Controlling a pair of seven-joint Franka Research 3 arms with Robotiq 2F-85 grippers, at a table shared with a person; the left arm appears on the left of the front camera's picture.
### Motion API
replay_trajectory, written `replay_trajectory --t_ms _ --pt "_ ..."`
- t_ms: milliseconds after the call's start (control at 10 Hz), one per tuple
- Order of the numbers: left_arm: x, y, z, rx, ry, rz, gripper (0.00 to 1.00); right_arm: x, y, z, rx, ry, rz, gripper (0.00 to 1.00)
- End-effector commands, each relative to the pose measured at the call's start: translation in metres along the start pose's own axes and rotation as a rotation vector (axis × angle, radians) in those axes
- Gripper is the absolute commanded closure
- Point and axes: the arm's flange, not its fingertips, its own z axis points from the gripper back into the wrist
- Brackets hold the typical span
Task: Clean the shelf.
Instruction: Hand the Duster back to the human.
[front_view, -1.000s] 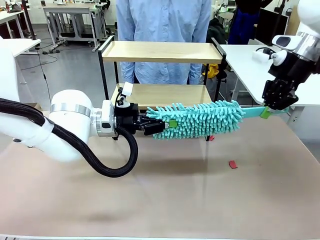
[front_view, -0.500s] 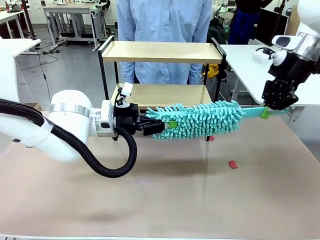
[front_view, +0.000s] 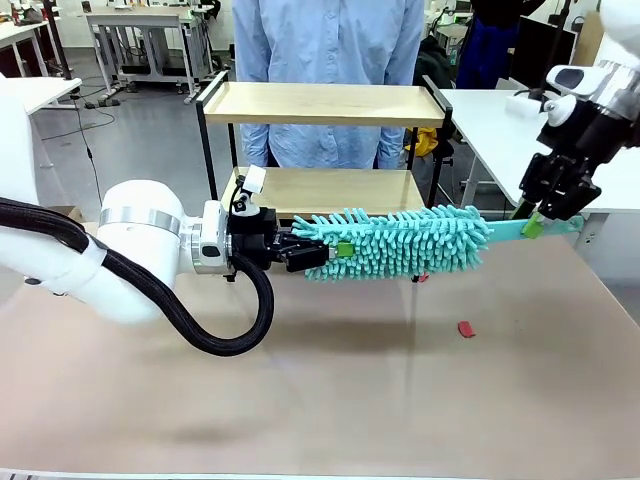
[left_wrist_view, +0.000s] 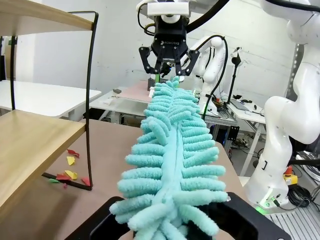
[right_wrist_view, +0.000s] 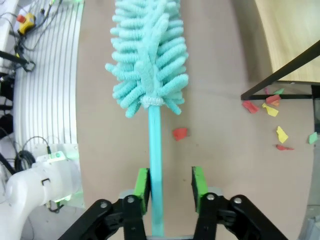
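The shelf (front_view: 320, 103) stands at the table's far side, two light wooden boards in a black frame; its boards also show in the left wrist view (left_wrist_view: 30, 140) and the right wrist view (right_wrist_view: 295, 35). A teal fluffy duster (front_view: 400, 243) hangs level in front of the lower board. My left gripper (front_view: 305, 250) is shut on the duster's fluffy end (left_wrist_view: 170, 145). My right gripper (front_view: 540, 215) is at the flat teal handle (right_wrist_view: 155, 145). Its green pads (right_wrist_view: 199, 182) stand apart on both sides of the handle, which lies against one pad, so it is open (right_wrist_view: 171, 185).
Red and yellow paper scraps (right_wrist_view: 272, 107) lie on the brown table by the shelf's foot, and one red scrap (front_view: 465, 328) lies farther out. A person in a blue shirt (front_view: 330, 40) stands behind the shelf. A white table (front_view: 500, 130) is at the right.
My right gripper's jaws have opened off the duster handle and the gripper has shifted slightly up. The left gripper and the duster head have stayed put.
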Motion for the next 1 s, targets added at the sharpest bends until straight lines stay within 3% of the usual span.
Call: replay_trajectory --t_ms 0,100,200,600,800,900 --pt "0.001 -0.001 -0.002 -0.004 -0.003 -0.007 1.0 -0.007 0.01 0.032 -0.035 -0.153 -0.049 0.0" --pt "0.001 -0.001 -0.002 -0.004 -0.003 -0.007 1.0 -0.013 0.016 0.052 -0.06 -0.268 -0.071 0.04" --pt "0.001 -0.001 -0.002 -0.004 -0.003 -0.007 1.0 -0.023 0.025 0.076 -0.131 -0.408 -0.119 0.0" --pt "0.001 -0.001 -0.002 -0.004 -0.003 -0.007 1.0 -0.084 0.061 0.137 -0.344 -0.739 -0.248 0.0" --pt "0.001 -0.001 -0.002 -0.004 -0.003 -0.007 1.0 -0.097 0.073 0.147 -0.383 -0.795 -0.279 0.0" --pt "0.001 -0.001 -0.002 -0.004 -0.003 -0.007 1.0 -0.094 0.064 0.157 -0.327 -0.727 -0.262 0.0"
